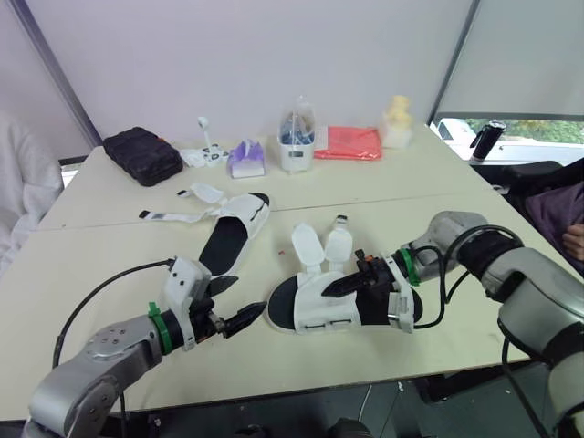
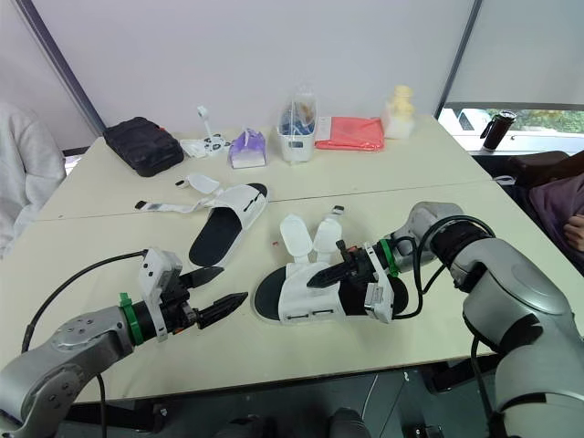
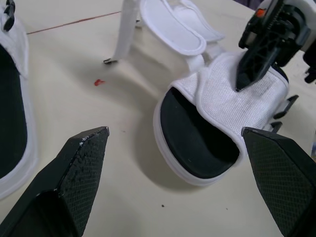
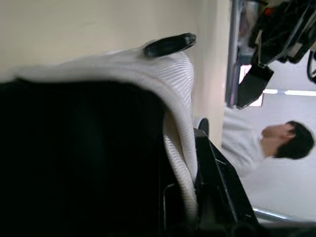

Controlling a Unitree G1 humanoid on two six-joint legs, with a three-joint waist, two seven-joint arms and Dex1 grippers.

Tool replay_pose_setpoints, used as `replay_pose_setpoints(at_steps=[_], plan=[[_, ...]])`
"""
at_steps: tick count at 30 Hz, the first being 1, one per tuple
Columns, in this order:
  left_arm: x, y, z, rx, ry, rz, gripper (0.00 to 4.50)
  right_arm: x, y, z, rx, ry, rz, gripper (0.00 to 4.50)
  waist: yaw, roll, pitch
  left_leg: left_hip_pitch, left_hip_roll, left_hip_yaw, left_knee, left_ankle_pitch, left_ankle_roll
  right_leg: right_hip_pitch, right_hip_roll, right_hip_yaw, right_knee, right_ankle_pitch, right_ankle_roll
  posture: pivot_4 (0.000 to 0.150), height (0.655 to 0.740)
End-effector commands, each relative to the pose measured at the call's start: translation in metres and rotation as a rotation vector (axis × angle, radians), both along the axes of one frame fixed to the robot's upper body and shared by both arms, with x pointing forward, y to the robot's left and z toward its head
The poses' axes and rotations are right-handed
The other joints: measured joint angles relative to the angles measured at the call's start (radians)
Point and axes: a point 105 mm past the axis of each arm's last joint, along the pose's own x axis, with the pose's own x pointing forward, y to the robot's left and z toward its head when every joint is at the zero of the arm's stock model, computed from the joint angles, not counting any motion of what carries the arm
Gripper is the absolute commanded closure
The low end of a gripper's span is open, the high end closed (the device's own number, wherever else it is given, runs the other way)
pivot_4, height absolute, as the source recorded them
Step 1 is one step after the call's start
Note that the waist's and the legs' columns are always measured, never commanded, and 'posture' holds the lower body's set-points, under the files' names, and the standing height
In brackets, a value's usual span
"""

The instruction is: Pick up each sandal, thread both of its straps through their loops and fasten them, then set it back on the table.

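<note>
Closest to me, the left gripper (image 2: 234, 283) hung wide open with nothing in it, its black fingers (image 3: 81, 163) wedge-shaped and faced with a fine cross-hatched grip. Just ahead of its tips lay the near sandal (image 2: 301, 301) on the table (image 2: 411, 182): a matte black footbed in a white rubbery rim, with a white mesh band across the top. From the opposite side, the right gripper (image 2: 327, 276) was closed on that band, one finger laid flat over the mesh. I judged it a firm enough pinch.

Both of this sandal's straps (image 2: 294, 237) stuck up loose beyond the right gripper, broad rounded white flaps, neither one through a loop. So I reckoned the work was barely begun, with threading, fastening and setting down all left to do.

Farther past the left gripper, the far sandal (image 2: 224, 224) lay untouched, its thin straps (image 2: 169, 206) splayed flat on the table. Well beyond that sat a black textured case (image 2: 139, 144) and a folded red cloth (image 2: 351, 132).
</note>
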Motion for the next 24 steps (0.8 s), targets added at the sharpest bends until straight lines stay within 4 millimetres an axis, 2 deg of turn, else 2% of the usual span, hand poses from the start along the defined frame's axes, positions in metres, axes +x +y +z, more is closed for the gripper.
replay_pose_setpoints(at_steps=[1,6,7,11,15,18,20,24], plan=[[0.0,-0.007,0.004,0.031,-0.04,-0.068,0.0,0.008,0.001,0.009,0.021,-0.033,0.003,3.07,0.001,0.0,0.0,0.0,0.0,0.0,0.0,0.0,0.0,0.0,0.0,0.0,0.0,0.0,0.0,0.15,0.74],[0.013,-0.016,-0.009,0.103,-0.061,-0.178,0.0,0.012,-0.007,0.013,0.051,-0.02,-0.057,0.42,0.007,0.0,0.0,0.0,0.0,0.0,0.0,0.0,0.0,0.001,0.0,0.0,-0.001,0.0,0.0,0.15,0.74],[0.017,-0.017,-0.012,0.116,-0.064,-0.199,0.0,0.014,-0.008,0.016,0.068,-0.022,-0.076,0.03,0.007,0.0,0.0,0.0,0.0,0.0,0.0,0.0,0.0,0.001,0.0,0.0,-0.001,0.0,0.0,0.15,0.74],[0.032,-0.019,-0.025,0.17,-0.08,-0.274,0.0,0.025,-0.026,0.037,0.135,-0.055,-0.211,0.03,0.003,0.0,0.0,0.001,0.0,0.0,0.0,0.0,0.0,0.001,0.001,0.0,-0.001,0.0,0.0,0.15,0.74],[0.044,-0.027,-0.028,0.177,-0.096,-0.339,0.0,0.022,-0.052,0.045,0.154,-0.028,-0.33,0.03,0.006,0.0,0.0,0.0,0.0,0.0,0.0,0.0,0.001,0.002,0.001,-0.001,-0.002,0.0,0.0,0.15,0.74],[0.05,-0.036,-0.028,0.176,-0.107,-0.386,0.84,0.015,-0.078,0.047,0.158,0.007,-0.431,0.0,0.0,0.0,0.0,0.0,0.0,0.0,0.0,-0.001,0.002,0.003,0.001,0.0,-0.003,0.0,0.0,0.15,0.74],[0.053,-0.044,-0.027,0.169,-0.112,-0.408,1.89,0.01,-0.092,0.053,0.201,0.036,-0.495,0.0,0.0,0.0,0.0,0.0,0.0,0.0,0.0,-0.001,0.002,0.003,0.001,-0.001,-0.003,0.0,0.001,0.15,0.74],[0.048,-0.051,-0.027,0.167,-0.093,-0.457,3.94,0.001,-0.107,0.055,0.261,0.084,-0.573,0.0,-0.01,0.0,0.0,0.001,0.001,0.002,0.001,-0.002,0.004,0.003,0.001,0.001,-0.003,0.0,0.001,0.15,0.74]])
